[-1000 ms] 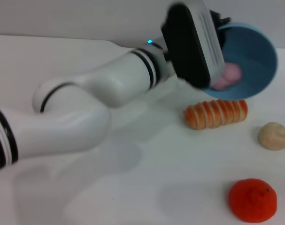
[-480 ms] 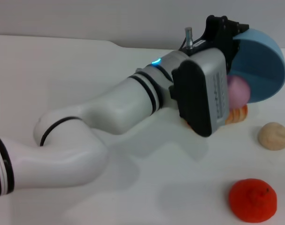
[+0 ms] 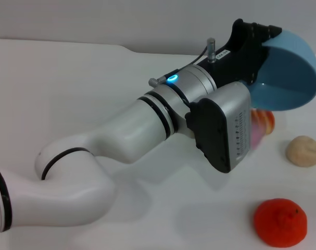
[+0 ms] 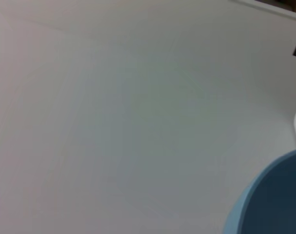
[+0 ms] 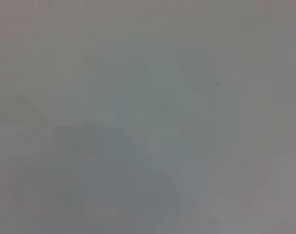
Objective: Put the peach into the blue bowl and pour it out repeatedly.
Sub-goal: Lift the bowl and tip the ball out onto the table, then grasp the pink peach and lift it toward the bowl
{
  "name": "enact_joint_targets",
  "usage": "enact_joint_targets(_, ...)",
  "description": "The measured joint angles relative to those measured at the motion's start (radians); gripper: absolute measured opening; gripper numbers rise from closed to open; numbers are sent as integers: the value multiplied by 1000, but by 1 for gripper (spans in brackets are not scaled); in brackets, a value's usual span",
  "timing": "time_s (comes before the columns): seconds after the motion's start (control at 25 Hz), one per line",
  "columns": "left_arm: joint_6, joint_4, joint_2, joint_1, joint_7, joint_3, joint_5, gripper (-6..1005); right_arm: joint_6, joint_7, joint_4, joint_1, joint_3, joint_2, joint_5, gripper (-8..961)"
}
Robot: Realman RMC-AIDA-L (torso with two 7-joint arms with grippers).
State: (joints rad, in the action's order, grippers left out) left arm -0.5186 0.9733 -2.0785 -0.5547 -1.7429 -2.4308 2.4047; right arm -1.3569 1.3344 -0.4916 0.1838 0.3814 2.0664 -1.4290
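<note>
My left gripper (image 3: 257, 49) is shut on the rim of the blue bowl (image 3: 290, 73) and holds it in the air at the far right, tipped over so its open mouth faces the head view. A curved piece of the bowl (image 4: 277, 200) also shows in the left wrist view. Only a pink sliver of the peach (image 3: 257, 133) shows, below the bowl and outside it, behind my left wrist housing; whether it rests on the table I cannot tell. The right gripper is out of view.
A beige round lump (image 3: 304, 151) lies at the right edge of the white table (image 3: 69, 94). An orange-red bumpy fruit (image 3: 280, 222) sits at the front right. A striped orange piece (image 3: 267, 121) lies under the bowl, mostly hidden by my wrist.
The left wrist has rolled the bowl further and lifted it slightly. The peach has left the bowl and dropped down beside the striped orange piece.
</note>
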Motion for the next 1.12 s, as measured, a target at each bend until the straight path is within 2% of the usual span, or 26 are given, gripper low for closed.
enact_joint_targets(0.16,-8,0,0,2,-5,12,-29,-2,1,0,2,3,0,0,0,523)
enact_joint_targets(0.24,-2,2,0,0,-9,16,-96,-2,0,0,2,3,-1,1,2,523)
enact_joint_targets(0.4,40,6,0,-27,-26,64,-392,-1,-2,17,11,7,5,-1,-6,522)
enact_joint_targets(0.48,102,8,2,-43,-39,124,-529,-1,-6,42,-2,16,22,-5,-47,522)
enact_joint_targets(0.64,396,-13,9,-73,-46,351,-802,-1,-8,157,-86,47,72,-9,-212,521)
enact_joint_targets(0.76,588,-41,15,-65,-57,497,-907,-1,-9,270,-171,80,120,-5,-368,519)
enact_joint_targets(0.88,751,-54,26,-45,-143,590,-907,-2,-9,414,-233,125,166,-5,-517,518)
enact_joint_targets(0.92,838,-73,31,-44,-222,650,-870,-2,-10,468,-250,145,185,-7,-567,515)
enact_joint_targets(0.96,852,-77,32,-45,-235,660,-860,-2,-11,508,-262,162,202,-8,-606,512)
enact_joint_targets(1.04,944,-117,32,-57,-351,738,-760,-2,-17,573,-280,200,236,-10,-681,506)
enact_joint_targets(1.12,1022,-148,29,-77,-494,800,-605,-2,-28,614,-291,237,261,-11,-743,500)
